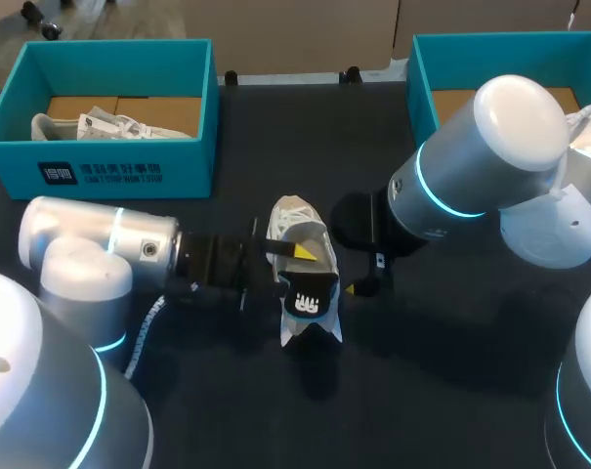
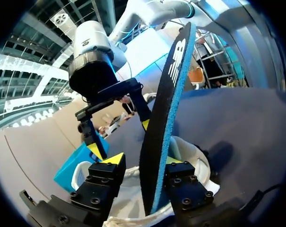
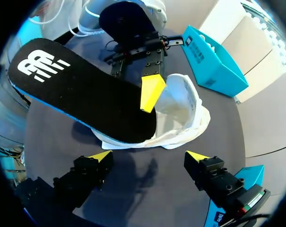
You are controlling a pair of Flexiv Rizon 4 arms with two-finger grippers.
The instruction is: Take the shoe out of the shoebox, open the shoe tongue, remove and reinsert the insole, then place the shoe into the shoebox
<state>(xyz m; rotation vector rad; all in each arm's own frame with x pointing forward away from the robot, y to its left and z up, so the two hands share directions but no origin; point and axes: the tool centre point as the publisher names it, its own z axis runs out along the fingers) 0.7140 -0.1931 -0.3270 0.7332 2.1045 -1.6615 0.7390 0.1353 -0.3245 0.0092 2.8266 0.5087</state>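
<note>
Shoe and insole, mid-task. The shoe (image 1: 297, 227) is shown out of its box, set on the table (image 1: 451, 371) between the two arms. The insole (image 2: 166, 118) is at the left gripper (image 2: 143, 160), whose fingers are part open around it. It is raised steeply, with one end still at the shoe's opening. The right gripper (image 3: 149, 156) is spread wide and empty, just beside the shoe. Whether the insole is being drawn out or fed back cannot be told. Left to be done, as judged: the insole seated flat, and the shoe returned to a shoebox (image 1: 100, 161) at the table's far edge.
</note>
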